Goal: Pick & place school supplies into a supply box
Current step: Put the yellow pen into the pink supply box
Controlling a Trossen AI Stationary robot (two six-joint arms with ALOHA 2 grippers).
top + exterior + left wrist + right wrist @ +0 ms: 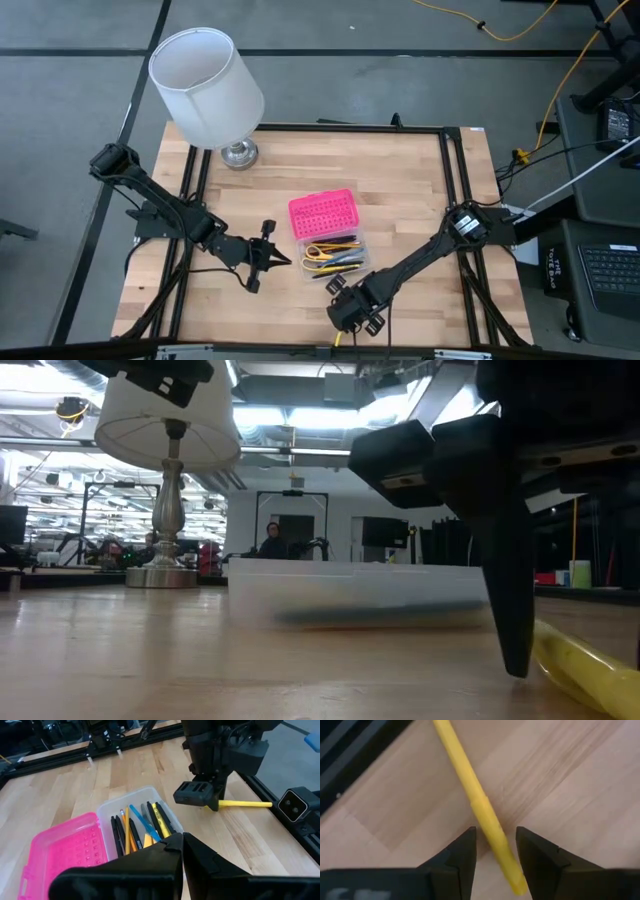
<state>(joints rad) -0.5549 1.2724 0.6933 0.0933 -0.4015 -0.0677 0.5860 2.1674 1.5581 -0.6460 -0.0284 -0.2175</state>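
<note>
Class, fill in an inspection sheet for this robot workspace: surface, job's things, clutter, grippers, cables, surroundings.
Surface: wooden table, black frame.
Job's things: supply box open, pink lid beside the clear base; pens and pencils inside; one yellow pencil lies on the table.
Clutter: white-shaded lamp at the far left corner.
Grippers: left gripper shut, beside the box; right gripper open, fingers either side of the yellow pencil.
Cables: yellow cable on the floor.
Surroundings: a person far behind the table.
</note>
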